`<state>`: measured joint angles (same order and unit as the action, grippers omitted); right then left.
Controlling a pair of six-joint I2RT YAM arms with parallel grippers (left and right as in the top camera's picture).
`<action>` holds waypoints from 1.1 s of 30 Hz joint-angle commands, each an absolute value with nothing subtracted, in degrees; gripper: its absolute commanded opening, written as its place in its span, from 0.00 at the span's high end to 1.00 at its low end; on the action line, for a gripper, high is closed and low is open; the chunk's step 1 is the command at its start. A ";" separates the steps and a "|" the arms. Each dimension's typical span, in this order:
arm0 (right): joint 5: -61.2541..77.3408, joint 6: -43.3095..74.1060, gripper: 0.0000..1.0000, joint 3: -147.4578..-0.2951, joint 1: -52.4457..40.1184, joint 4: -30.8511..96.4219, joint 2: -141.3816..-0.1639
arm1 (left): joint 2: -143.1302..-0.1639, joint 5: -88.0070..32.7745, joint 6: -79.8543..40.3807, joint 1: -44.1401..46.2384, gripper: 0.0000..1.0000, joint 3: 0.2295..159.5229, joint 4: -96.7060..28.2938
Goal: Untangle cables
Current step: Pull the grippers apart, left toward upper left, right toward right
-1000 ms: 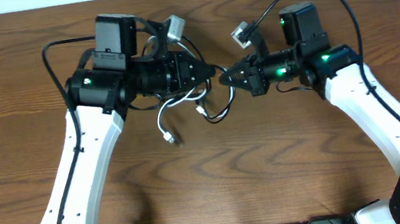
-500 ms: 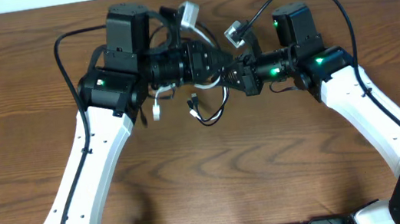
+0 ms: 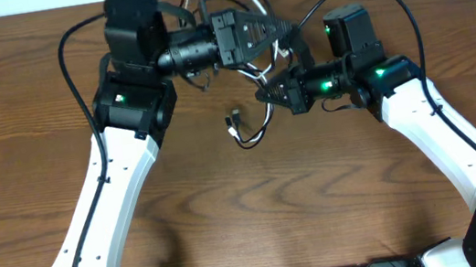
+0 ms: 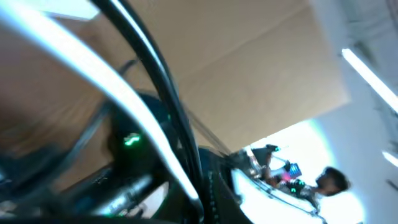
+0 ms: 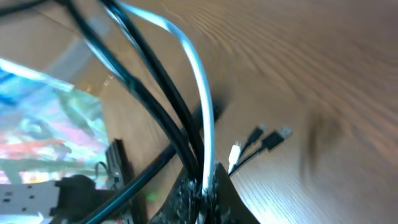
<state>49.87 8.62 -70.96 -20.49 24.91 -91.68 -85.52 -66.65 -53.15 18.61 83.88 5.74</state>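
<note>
Between the 2 claws the cables (image 5: 207, 106) stretch above the desk (image 3: 32, 179), twisted together. The left claw (image 3: 282, 28) and right claw (image 3: 263, 96) each clamp them, with loose plugs (image 3: 235, 120) near the right claw. The step looks like pulling apart; next, probably regrip 1 cord alone.

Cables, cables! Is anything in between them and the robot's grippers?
Nothing visible is. The right gripper is shut right on the cables, black and white together. The left gripper seems to hold them too.
</note>
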 commanded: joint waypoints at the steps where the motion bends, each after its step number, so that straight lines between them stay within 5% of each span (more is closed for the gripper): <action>1: 42.28 10.50 0.99 -71.40 -20.45 26.72 -91.61 | -85.71 -70.08 -64.62 17.02 0.92 84.62 11.97; 16: 15.25 13.93 0.99 -71.40 -10.87 41.23 -91.64 | -85.71 -71.26 -82.81 -0.30 0.93 84.62 26.52; 33: 4.21 20.75 0.99 -71.40 1.96 46.78 -91.64 | -86.94 -86.02 -61.87 -8.49 0.92 84.60 25.36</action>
